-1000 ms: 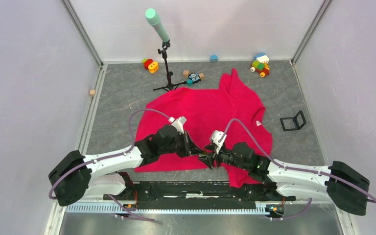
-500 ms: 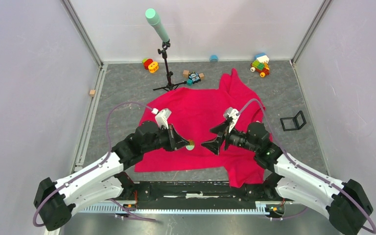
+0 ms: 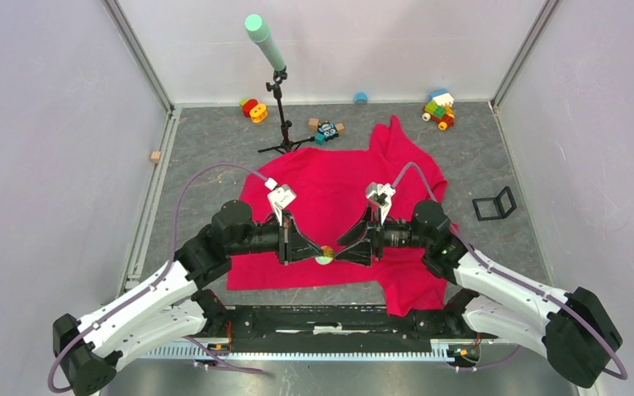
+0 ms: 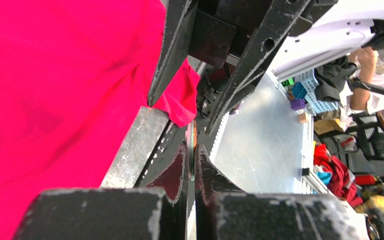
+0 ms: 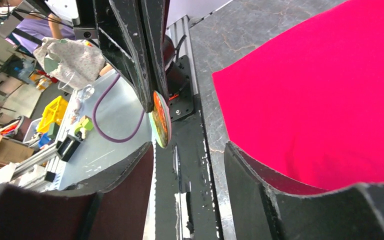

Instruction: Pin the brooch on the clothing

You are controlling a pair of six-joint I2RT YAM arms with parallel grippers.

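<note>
Pale lilac walls (image 3: 41, 124) enclose a grey (marbled) floor (image 3: 206, 157).

The top view looks down from behind the arms; 2 close wrist views face each other, sharing the small round yellowish-green brooch (image 5: 160, 119).

I see the brooch (image 3: 324, 259) between left gripper (image 3: 316, 254) and right gripper (image 3: 345, 252), over the near edge of the shirt (image 3: 338, 186); stand (image 3: 281, 115) and toys (image 3: 439, 109) behind.
</note>
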